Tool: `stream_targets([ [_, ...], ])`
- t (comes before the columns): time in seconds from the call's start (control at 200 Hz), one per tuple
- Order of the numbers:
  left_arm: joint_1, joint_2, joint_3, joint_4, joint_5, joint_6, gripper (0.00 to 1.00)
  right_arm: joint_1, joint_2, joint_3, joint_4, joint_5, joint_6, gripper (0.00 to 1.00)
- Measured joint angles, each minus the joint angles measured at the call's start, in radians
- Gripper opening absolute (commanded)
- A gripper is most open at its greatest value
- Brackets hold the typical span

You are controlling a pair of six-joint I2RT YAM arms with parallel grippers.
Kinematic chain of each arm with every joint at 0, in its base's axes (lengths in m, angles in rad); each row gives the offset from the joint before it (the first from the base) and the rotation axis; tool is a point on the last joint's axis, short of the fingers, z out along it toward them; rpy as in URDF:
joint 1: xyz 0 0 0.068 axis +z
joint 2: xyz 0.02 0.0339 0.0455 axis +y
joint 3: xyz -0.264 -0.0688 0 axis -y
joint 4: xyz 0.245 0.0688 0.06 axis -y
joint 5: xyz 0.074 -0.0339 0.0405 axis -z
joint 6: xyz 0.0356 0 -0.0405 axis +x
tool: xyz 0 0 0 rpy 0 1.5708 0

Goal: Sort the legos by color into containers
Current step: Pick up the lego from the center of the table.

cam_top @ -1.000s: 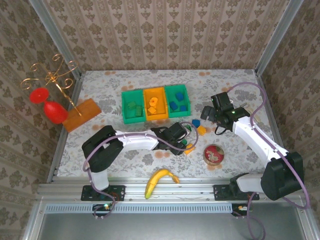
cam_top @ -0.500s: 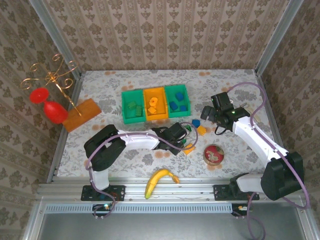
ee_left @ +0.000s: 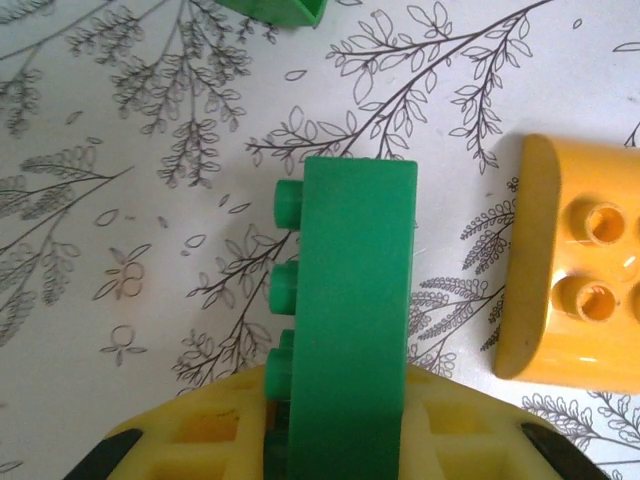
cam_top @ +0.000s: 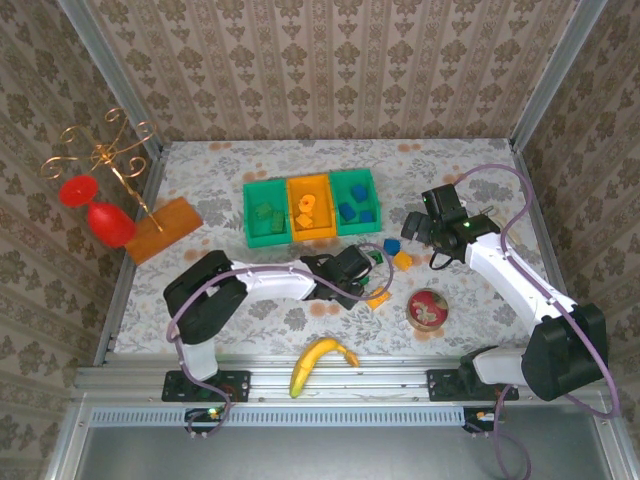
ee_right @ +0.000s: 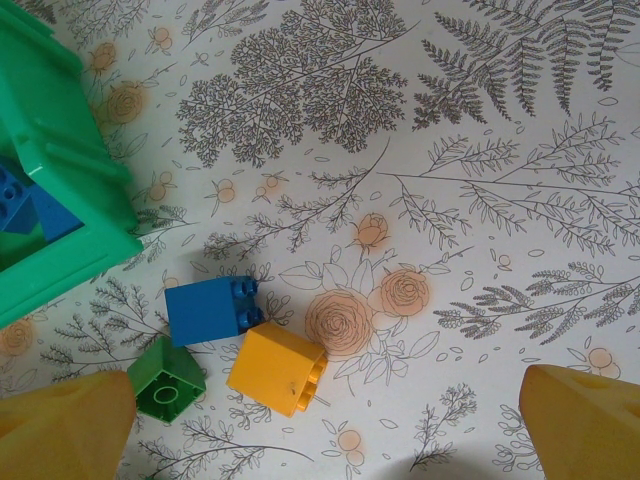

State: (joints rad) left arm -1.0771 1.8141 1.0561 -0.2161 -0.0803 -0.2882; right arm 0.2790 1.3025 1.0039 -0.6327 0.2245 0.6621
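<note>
Legos [ee_right: 210,308] lie loose in a trio, blue, green and yellow, on the worktop [ee_right: 480,150] just off the near corner of the containers [ee_right: 80,170], and we see the right gripper [ee_right: 320,430] hanging over them with its fingers [ee_right: 60,430] wide apart, placed, we judge, for a pick. Nearer the front edge the left gripper [ee_left: 335,440] is clamped on a green brick [ee_left: 350,270] by its studded face and underside, studs sideways, likely for a firm hold; a yellow brick [ee_left: 575,290] lies just beside it.

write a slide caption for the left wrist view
Left gripper clamps a green brick, with a yellow brick lying apart on the floral table
</note>
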Motion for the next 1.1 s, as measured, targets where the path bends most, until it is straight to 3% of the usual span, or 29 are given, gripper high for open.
stream_targets([
  [0.54, 0.067, -0.231, -0.111, 0.000, -0.104, -0.038, 0.09, 0.000, 0.000, -0.013, 0.003, 0.000, 0.002, 1.00],
  [1.105, 0.259, -0.459, -0.222, -0.047, -0.163, -0.071, 0.08, 0.001, 0.000, -0.013, 0.007, -0.020, 0.002, 1.00],
])
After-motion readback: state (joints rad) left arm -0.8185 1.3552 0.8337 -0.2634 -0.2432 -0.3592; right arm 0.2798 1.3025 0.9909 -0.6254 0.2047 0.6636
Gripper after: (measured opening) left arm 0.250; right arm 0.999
